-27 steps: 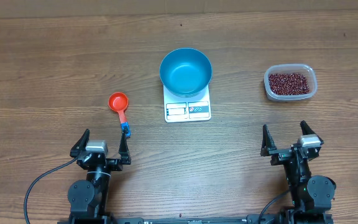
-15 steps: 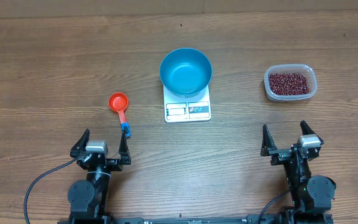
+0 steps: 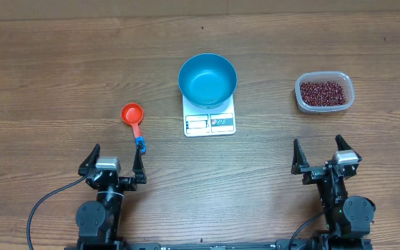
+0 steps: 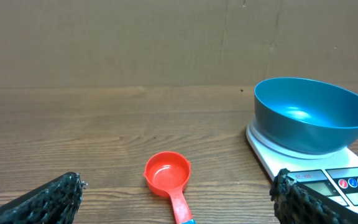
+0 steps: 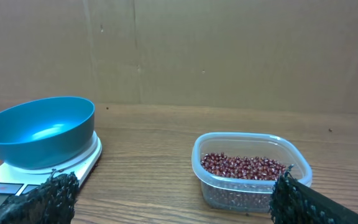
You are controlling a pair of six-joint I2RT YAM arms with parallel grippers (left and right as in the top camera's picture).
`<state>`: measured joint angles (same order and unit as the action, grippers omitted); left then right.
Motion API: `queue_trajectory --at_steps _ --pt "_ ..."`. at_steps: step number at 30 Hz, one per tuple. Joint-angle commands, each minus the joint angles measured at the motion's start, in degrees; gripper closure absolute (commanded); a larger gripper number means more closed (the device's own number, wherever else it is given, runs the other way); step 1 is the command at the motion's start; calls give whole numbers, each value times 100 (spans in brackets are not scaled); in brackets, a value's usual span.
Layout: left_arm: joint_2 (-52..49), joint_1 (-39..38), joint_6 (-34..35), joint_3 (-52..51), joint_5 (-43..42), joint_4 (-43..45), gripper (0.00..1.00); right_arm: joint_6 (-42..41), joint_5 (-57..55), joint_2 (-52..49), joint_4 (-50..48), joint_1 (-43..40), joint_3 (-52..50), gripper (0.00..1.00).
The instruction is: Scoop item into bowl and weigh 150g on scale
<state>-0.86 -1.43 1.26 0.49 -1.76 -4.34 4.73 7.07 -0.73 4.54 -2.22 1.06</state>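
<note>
- Both arms sit at the near edge of the brown wood-grain worktop (image 3: 47,62). The left gripper (image 3: 116,151) has its jaws spread wide and holds nothing.
- The right gripper (image 3: 317,144) is likewise spread wide and empty-handed, well apart from everything on the worktop.
- The small dark red-brown beans (image 3: 321,92) lie as a shallow heap of loose, glossy grains. They fill the bottom of a clear rounded-rectangular plastic container (image 3: 299,101) at the far right, straight ahead of the right gripper.
- The round deep-blue bowl (image 3: 207,80) stands upright on the rear part of the flat white rectangular kitchen scale (image 3: 209,123) at the middle of the worktop. Its smooth inside is bare, with a soft highlight.
- The scale's front edge, with its display and printed labels, shows in front of the bowl.
- A small orange-red plastic measuring scoop (image 3: 132,113) with a blue-tipped handle lies left of the scale. Its cup is up and bare, and its handle points toward the left gripper.
</note>
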Motion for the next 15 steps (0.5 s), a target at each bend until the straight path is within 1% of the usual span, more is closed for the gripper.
queue_trajectory --at_steps 1,15 --pt "61 17 -109 -22 -63 -9 0 4 -44 57 -26 24 -61 0" --pt "61 20 -109 -22 -66 -9 1 4 -44 57 -26 24 -61 0"
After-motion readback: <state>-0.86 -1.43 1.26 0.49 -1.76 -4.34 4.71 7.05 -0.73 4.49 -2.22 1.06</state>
